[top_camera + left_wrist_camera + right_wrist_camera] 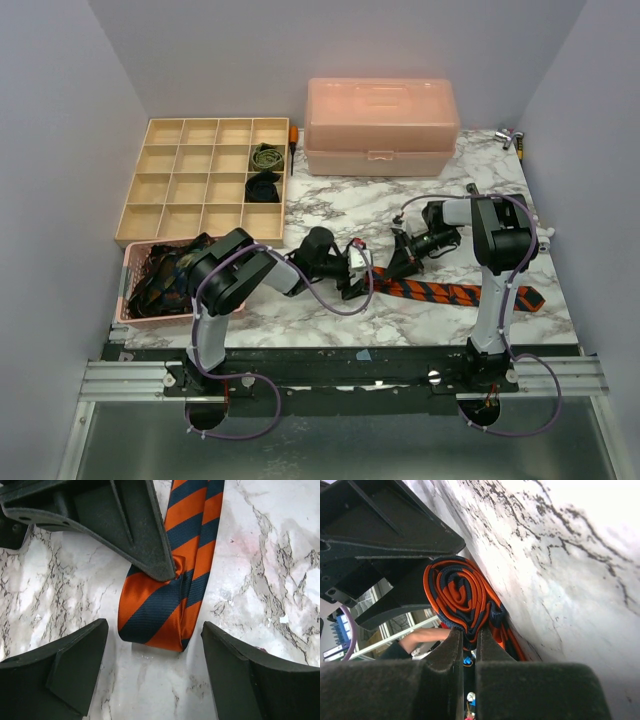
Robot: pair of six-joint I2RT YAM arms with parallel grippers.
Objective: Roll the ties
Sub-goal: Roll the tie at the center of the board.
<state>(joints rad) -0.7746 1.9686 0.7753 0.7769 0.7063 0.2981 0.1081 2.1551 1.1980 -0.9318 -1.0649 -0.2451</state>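
The orange-and-navy striped tie (460,293) lies flat on the marble table (340,205), its left end wound into a roll (460,597). My right gripper (403,262) is shut on the edge of that roll, as the right wrist view (468,632) shows. My left gripper (362,272) is open, and in the left wrist view (154,647) its fingers (75,665) stand either side of the rolled end (160,610) without touching it. The right gripper's finger (125,525) presses the roll from above there.
A tan compartment tray (150,190) at the back left holds a rolled olive tie (267,156) and a rolled black tie (263,187). A pink basket (128,300) of dark ties sits at the near left. A peach lidded box (380,125) stands at the back.
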